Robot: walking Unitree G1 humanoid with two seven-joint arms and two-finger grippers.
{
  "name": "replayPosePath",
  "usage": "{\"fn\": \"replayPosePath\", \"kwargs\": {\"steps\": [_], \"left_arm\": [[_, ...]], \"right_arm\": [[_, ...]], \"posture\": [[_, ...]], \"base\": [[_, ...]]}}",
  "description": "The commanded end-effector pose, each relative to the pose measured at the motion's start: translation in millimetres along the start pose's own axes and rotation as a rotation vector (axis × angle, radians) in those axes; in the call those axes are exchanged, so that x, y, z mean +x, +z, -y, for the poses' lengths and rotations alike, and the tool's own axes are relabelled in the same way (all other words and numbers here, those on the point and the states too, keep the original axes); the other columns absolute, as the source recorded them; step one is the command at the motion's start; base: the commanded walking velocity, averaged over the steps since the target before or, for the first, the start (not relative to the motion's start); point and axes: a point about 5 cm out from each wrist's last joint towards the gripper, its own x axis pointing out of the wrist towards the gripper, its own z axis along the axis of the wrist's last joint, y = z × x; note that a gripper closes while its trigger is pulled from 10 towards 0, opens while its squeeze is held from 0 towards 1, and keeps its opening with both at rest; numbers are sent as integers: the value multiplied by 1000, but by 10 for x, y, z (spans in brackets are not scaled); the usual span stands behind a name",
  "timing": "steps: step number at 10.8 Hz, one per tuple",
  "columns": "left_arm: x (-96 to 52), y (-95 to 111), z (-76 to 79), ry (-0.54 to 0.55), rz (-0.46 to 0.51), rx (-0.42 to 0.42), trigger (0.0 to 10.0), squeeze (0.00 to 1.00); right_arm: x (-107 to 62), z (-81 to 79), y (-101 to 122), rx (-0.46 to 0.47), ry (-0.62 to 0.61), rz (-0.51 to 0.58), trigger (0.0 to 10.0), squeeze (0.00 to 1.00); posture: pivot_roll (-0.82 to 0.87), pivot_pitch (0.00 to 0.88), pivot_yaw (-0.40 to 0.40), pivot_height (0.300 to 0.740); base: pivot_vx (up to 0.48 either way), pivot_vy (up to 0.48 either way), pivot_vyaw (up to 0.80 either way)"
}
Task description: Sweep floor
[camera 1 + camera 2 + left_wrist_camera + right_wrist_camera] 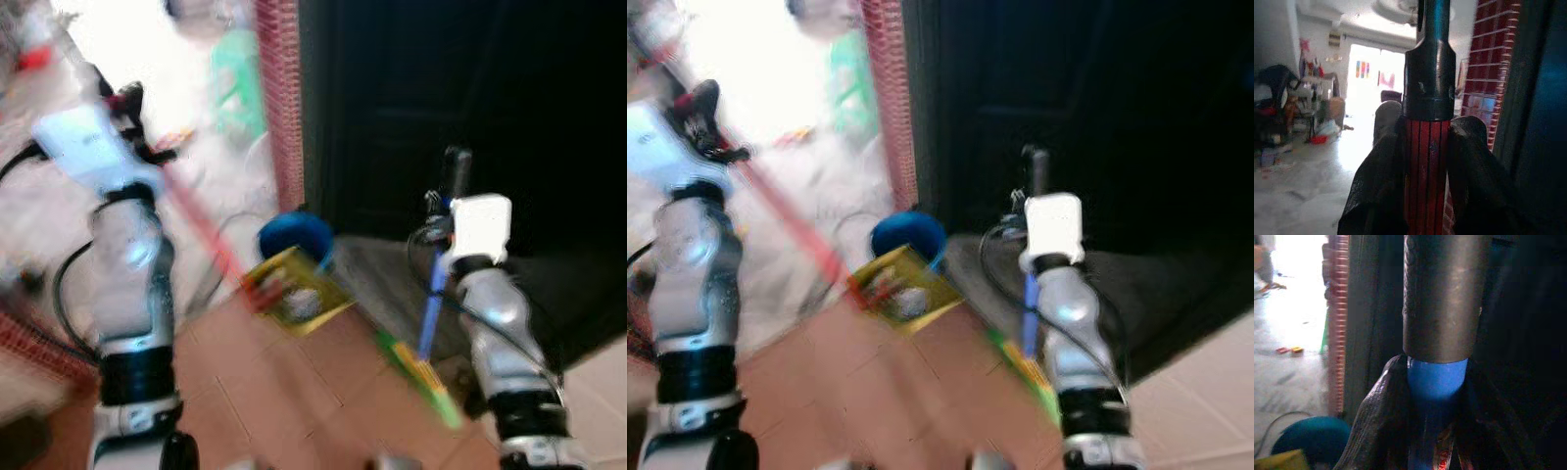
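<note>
Red dustpan handle [1426, 171] clamped between left gripper [1422, 161] fingers; yellow dustpan [297, 291] above brown tile floor [294, 401]. Blue broom handle [1435, 396] clamped in right gripper [1432, 406].

Both head views are smeared by motion blur: arms, the red pole [201, 227] and the yellow dustpan [297, 290] have soft, doubled edges. Strong daylight pours from the upper left, bleaching the pale floor [176, 39] to pure white glare, while the doorway [460, 88] on the right sinks into near-black with no detail. The terracotta tiles [294, 392] are evenly lit. In the left wrist view a bright far opening [1374, 78] blows out and the near fingers [1376, 196] are dark and unfocused. The right wrist view is dim and soft close up.
</note>
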Motion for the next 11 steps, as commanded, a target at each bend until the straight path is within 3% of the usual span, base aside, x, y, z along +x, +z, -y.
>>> {"fn": "replayPosePath", "kwargs": {"steps": [1,8,11], "left_arm": [[63,243,101,-21,129,-16,10000,0],[138,285,-7,50,167,52,10000,0],[133,280,38,51,185,87,10000,0]], "right_arm": [[11,106,60,-39,-21,30,10000,0],[15,47,41,-42,9,29,10000,0],[54,80,63,-47,7,39,10000,0]], "posture": [[-116,0,62,740],[-116,0,63,740],[-119,0,62,740]], "base": [[435,0,0],[407,221,0],[376,289,0]]}}
